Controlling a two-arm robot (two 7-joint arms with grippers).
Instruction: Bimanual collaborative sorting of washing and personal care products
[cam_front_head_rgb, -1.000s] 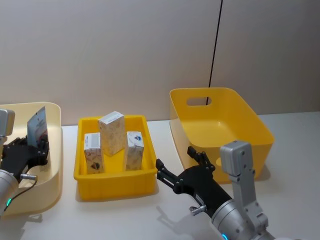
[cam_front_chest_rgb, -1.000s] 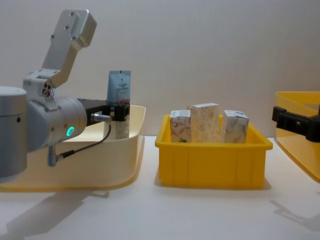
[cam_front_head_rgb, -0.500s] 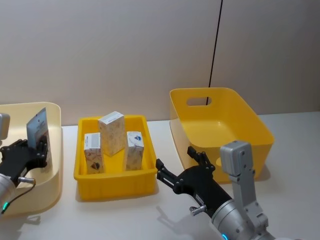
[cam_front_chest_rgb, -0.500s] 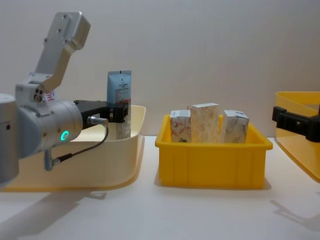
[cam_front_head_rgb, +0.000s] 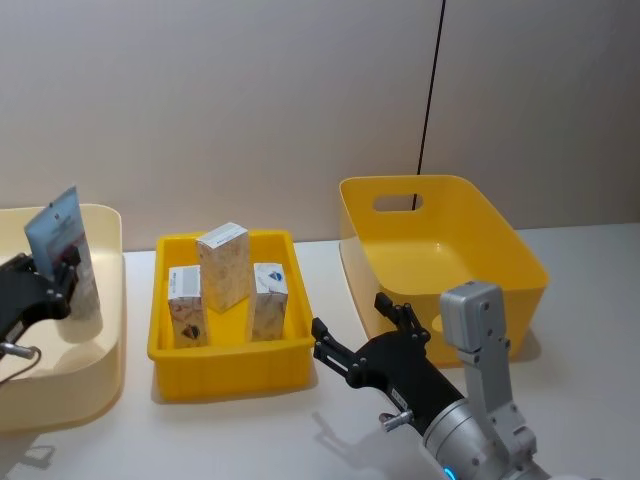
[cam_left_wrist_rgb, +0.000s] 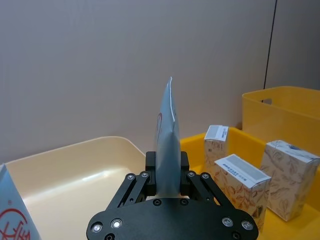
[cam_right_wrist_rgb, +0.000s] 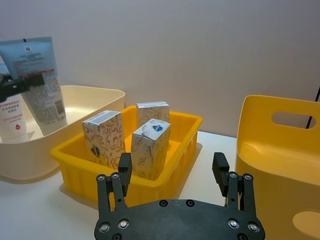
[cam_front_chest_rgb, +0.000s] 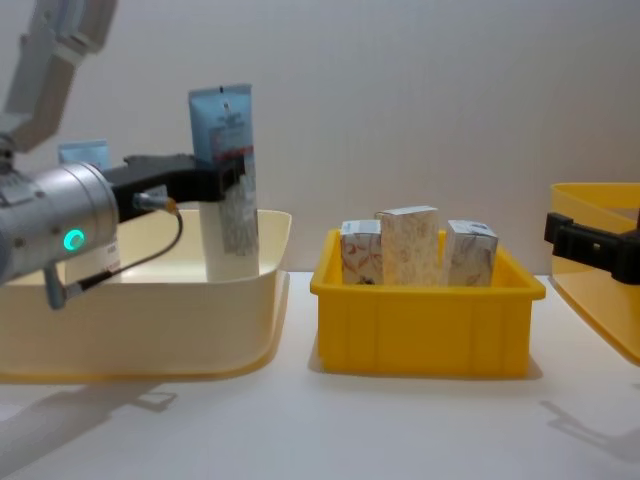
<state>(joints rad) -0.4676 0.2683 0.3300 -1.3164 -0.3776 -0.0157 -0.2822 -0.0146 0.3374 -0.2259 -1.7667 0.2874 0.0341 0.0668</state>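
Observation:
My left gripper (cam_front_chest_rgb: 216, 181) is shut on a light-blue squeeze tube (cam_front_chest_rgb: 228, 170) and holds it upright partly inside the cream bin (cam_front_chest_rgb: 150, 340). The same tube (cam_left_wrist_rgb: 167, 132) stands edge-on between the fingers of the left gripper (cam_left_wrist_rgb: 167, 172). A second tube (cam_left_wrist_rgb: 12, 220), white with a red mark, stands in the cream bin. Three small patterned cartons (cam_front_head_rgb: 222, 265) stand upright in the low yellow tray (cam_front_head_rgb: 230, 358). My right gripper (cam_front_head_rgb: 352, 315) hovers open over the table in front of the tray's right end, holding nothing.
A tall yellow bin (cam_front_head_rgb: 440, 181) with a handle slot stands at the right, nothing showing inside it. The cream bin (cam_front_head_rgb: 115, 290) sits left of the tray. A plain wall closes off the table behind the bins.
The left gripper has lifted the tube a little way up in the cream bin and drawn back to the left. The right arm and the cartons have not moved.

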